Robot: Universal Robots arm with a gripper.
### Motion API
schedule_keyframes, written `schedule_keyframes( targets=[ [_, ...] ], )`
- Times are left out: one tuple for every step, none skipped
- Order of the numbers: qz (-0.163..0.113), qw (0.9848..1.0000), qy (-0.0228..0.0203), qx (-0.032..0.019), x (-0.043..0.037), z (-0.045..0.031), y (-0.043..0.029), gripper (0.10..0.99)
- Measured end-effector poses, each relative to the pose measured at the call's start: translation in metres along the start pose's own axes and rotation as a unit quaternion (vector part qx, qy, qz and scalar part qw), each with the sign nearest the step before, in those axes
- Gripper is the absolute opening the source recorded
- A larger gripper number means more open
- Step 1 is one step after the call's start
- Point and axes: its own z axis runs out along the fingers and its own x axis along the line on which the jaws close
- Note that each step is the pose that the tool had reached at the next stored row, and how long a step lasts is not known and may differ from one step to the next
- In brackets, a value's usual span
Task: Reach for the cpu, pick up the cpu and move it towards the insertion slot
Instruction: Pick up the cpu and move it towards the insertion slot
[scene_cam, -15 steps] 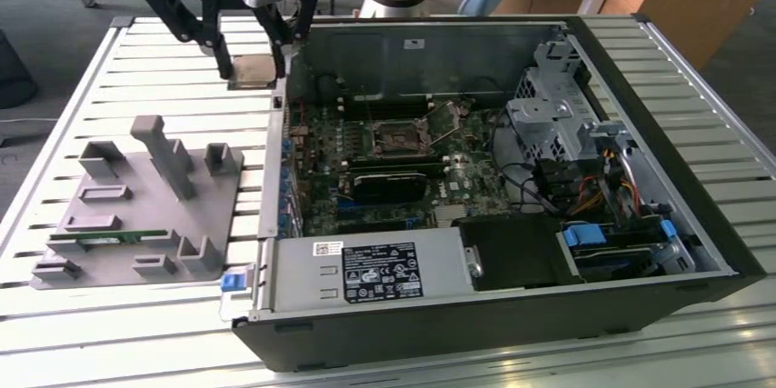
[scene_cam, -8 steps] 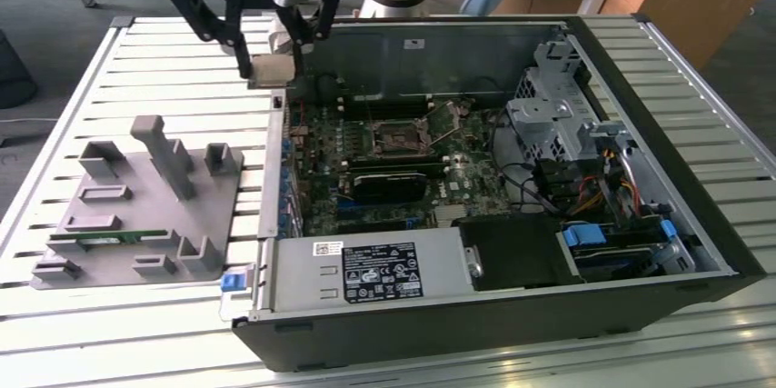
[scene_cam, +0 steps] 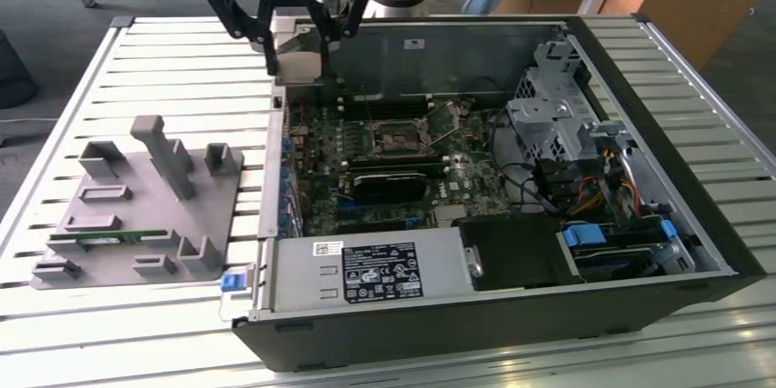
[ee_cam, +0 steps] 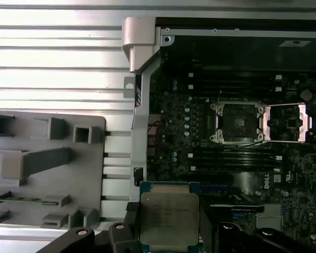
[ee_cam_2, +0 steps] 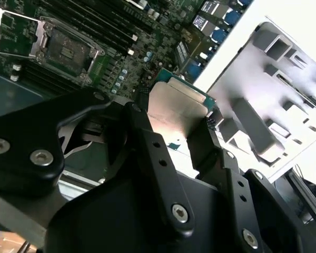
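Note:
My gripper (scene_cam: 301,50) is shut on the cpu (scene_cam: 294,35), a flat silver-topped square chip with a green rim, and holds it in the air over the open computer case's wall on the exterior view's left. Both wrist views show the cpu (ee_cam_2: 176,113) (ee_cam: 168,219) clamped between black fingers (ee_cam_2: 147,153). The insertion slot (scene_cam: 397,138) is a dark square socket with a shiny metal frame and its lid swung open, on the green motherboard. In both wrist views the slot (ee_cam_2: 68,50) (ee_cam: 238,122) lies apart from the cpu.
A grey plastic fixture (scene_cam: 134,206) with posts and recesses stands on the slatted table at the exterior view's left, a green memory stick (scene_cam: 104,241) lying in it. Inside the case (scene_cam: 679,252) are a power supply (scene_cam: 363,272), drive cage (scene_cam: 552,124) and cables.

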Motion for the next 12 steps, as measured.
schedule_keyframes(
  targets=[
    [0.000, 1.0000, 0.0000, 0.0000, -0.0030, 0.0001, 0.0006, 0.541],
    [0.000, 1.0000, 0.0000, 0.0000, -0.0060, 0.0001, 0.0012, 0.541],
    [0.000, 1.0000, 0.0000, 0.0000, -0.0088, 0.0001, 0.0018, 0.541],
    [0.000, 1.0000, 0.0000, 0.0000, -0.0118, 0.0001, 0.0024, 0.541],
    [0.000, 1.0000, 0.0000, 0.0000, -0.0145, 0.0002, 0.0030, 0.541],
    [0.000, 1.0000, 0.0000, 0.0000, -0.0172, 0.0003, 0.0035, 0.541],
    [0.000, 1.0000, 0.0000, 0.0000, -0.0200, 0.0004, 0.0041, 0.541],
    [0.000, 1.0000, 0.0000, 0.0000, -0.0226, 0.0004, 0.0048, 0.541],
    [0.000, 1.0000, 0.0000, 0.0000, -0.0252, 0.0005, 0.0058, 0.541],
    [0.000, 1.0000, 0.0000, 0.0000, -0.0278, 0.0006, 0.0070, 0.541],
    [0.000, 1.0000, 0.0000, 0.0000, -0.0304, 0.0006, 0.0082, 0.541],
    [0.000, 1.0000, 0.0000, 0.0000, -0.0329, 0.0007, 0.0094, 0.541]
  ],
)
